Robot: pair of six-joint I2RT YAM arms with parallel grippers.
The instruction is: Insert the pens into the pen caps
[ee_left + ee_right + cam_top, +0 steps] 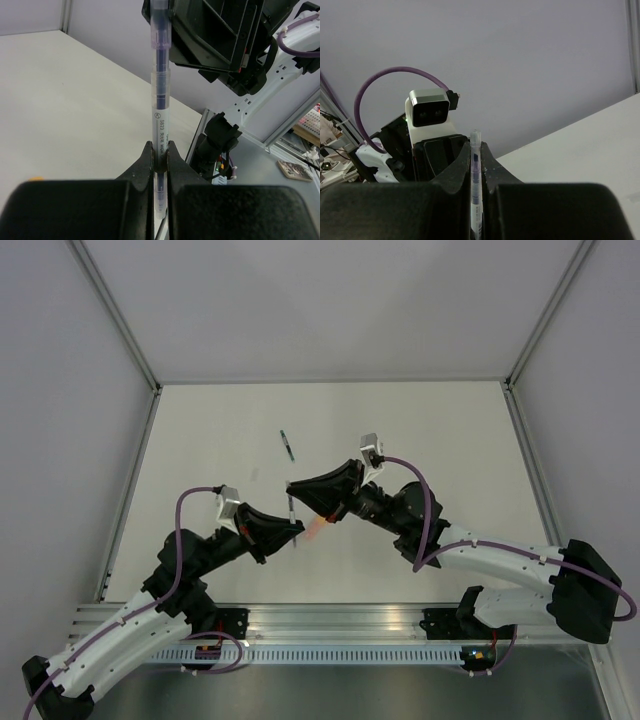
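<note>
Both arms meet mid-worktop, above the surface. The left gripper [293, 528] comes in from the near left and the right gripper [291, 487] from the right, tips almost facing each other. The thin pen [291, 508] spans the short gap between them, running near to far, off the worktop [420, 430]. The left jaws are clamped on its near end. In the left wrist view the barrel [160, 100] is pinched tight between the two pads, clear with a dark blue core and small print just above the grip, and its far end reaches the right gripper's black body. The right jaws are closed on the far end, and in the right wrist view the pen [476, 175] sits upright in the slot between them. Behind it in that view are the left wrist camera [429, 107] and a purple cable [375, 95]. The teal pen [286, 446] lies alone on the worktop, farther back and just left of the grippers, apart from both. An orange item [317, 529] lies near the right gripper, just right of the left tips. It's blurred and partly hidden, so I can't tell whether it's a pen or a cap.
</note>
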